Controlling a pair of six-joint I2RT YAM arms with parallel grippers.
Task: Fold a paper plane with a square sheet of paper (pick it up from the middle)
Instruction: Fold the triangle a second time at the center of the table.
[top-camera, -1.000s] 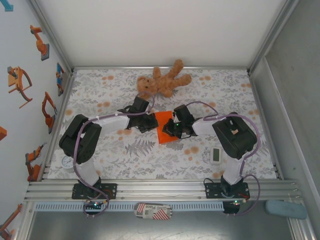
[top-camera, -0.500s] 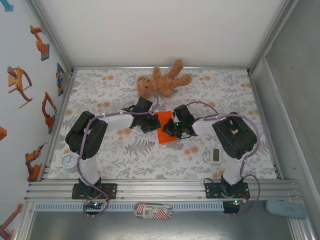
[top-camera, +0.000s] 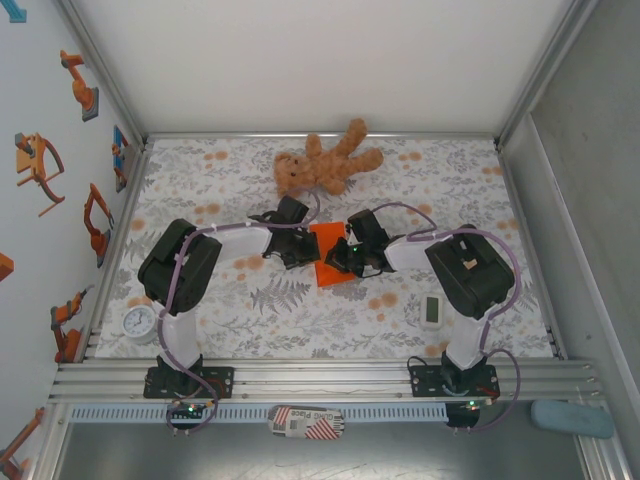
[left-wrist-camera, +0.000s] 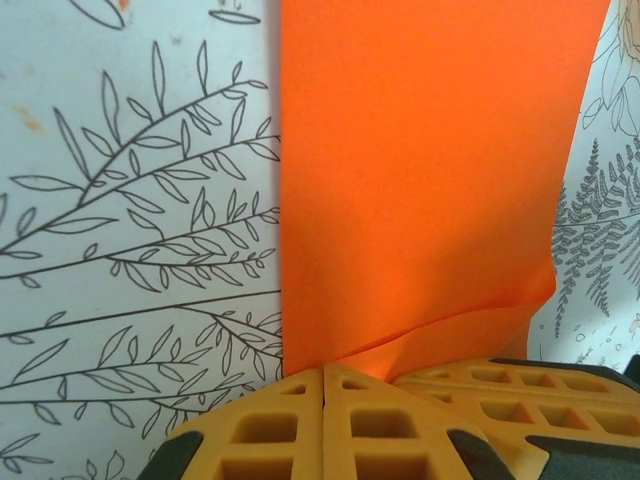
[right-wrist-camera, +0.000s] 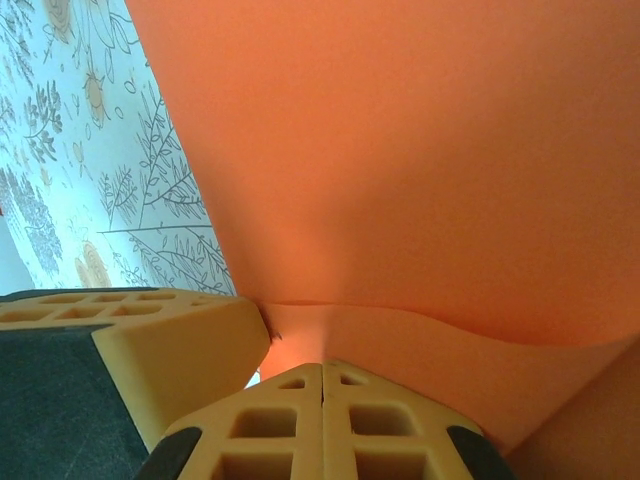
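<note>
Two arms meet over the square sheet of paper (top-camera: 332, 268), which lies about midway between the table's (top-camera: 200, 330) left and right edges, on the near side of a brown teddy bear (top-camera: 325, 165) sprawled by the far edge. Seen from above, the risk looks plain: with the left gripper (top-camera: 297, 250) and right gripper (top-camera: 346, 258) crowded onto opposite edges of the thin orange sheet, any uneven push could drag it across the floral cloth, skew the crease or tear it. Both arms reach inward with elbows bent outward and wrists low over the surface. A small white gadget (top-camera: 431, 310) rests toward the near right corner and a round dial (top-camera: 139, 323) toward the near left.

From the left wrist, the left gripper (left-wrist-camera: 323, 375) has its yellow fingers pressed together, tips at the sheet's (left-wrist-camera: 430, 170) near edge, where one layer buckles upward instead of lying flat; that raised lip could set a crooked fold. Another yellow latticed finger (left-wrist-camera: 500, 395) sits just beside. Whether paper is caught between the pads cannot be told.

From the right wrist, the right gripper (right-wrist-camera: 322, 372) is likewise squeezed closed beneath a lifted orange flap (right-wrist-camera: 400, 180), with a rippled layer just above the tips. A yellow finger (right-wrist-camera: 130, 335) crowds the left, so the two arms could collide.
</note>
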